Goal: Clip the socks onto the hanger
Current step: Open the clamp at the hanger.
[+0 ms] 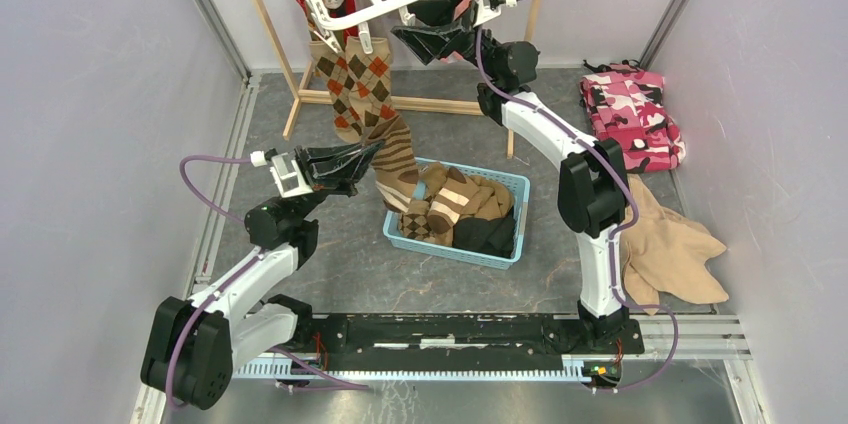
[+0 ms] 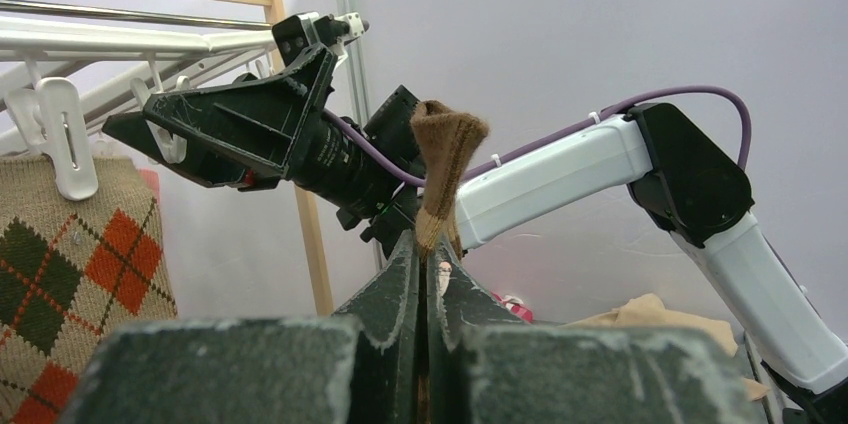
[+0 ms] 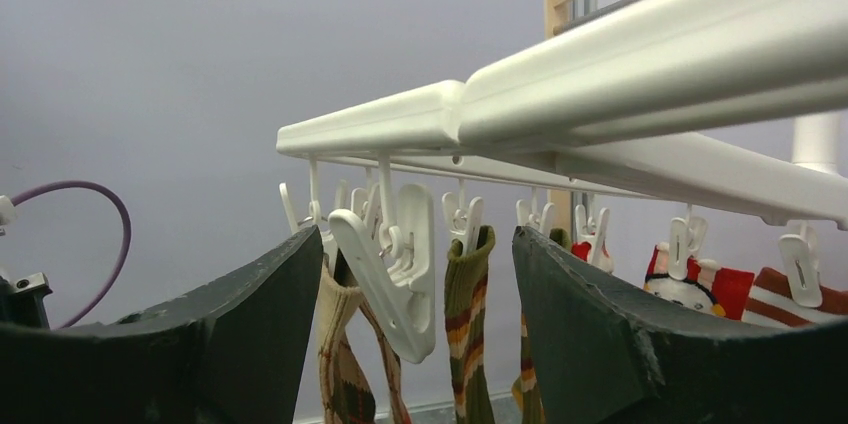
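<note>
Left fingers (image 2: 395, 294) clamped on brown sock (image 2: 447, 159); right fingers (image 3: 270, 334) apart, seemingly around clip (image 3: 395, 274).

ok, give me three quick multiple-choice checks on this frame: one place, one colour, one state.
1. Where is the right gripper? A) low by its base B) up at the hanger, straddling a clip C) out of frame
2. What colour is the basket? A) light blue B) red C) black
3. State of the left gripper? A) open, empty B) shut on a brown sock C) open around a sock
Answers: 1 B, its wrist view shows the clip between open fingers; 2 A, plain in the top view; 3 B, the sock's end sticks out of the closed fingers.
</note>
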